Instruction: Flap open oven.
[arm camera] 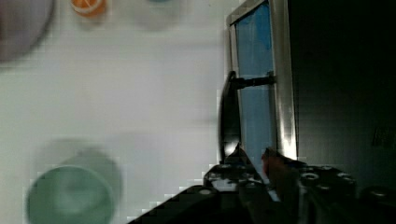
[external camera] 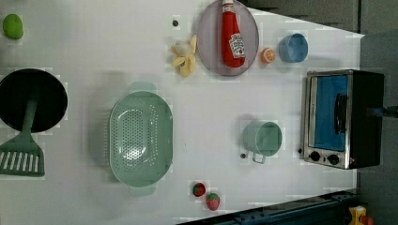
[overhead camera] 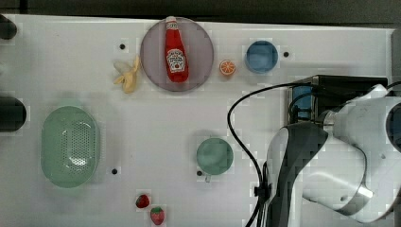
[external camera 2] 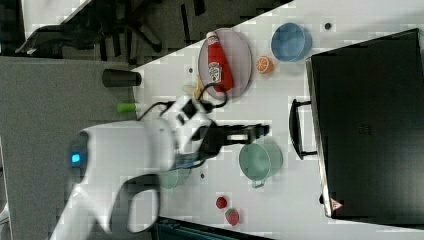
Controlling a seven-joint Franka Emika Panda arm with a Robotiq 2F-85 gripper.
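Your gripper (arm camera: 254, 161) sits at the oven's bar handle (arm camera: 229, 116); jaws stand narrowly apart, and whether they clamp it cannot be told. The oven (external camera: 342, 117), boxy, black-topped, silver-framed with blue glass, stands at the left view's right table (external camera: 94, 47) edge, door closed. Beyond: a round green mug (external camera: 263, 138).
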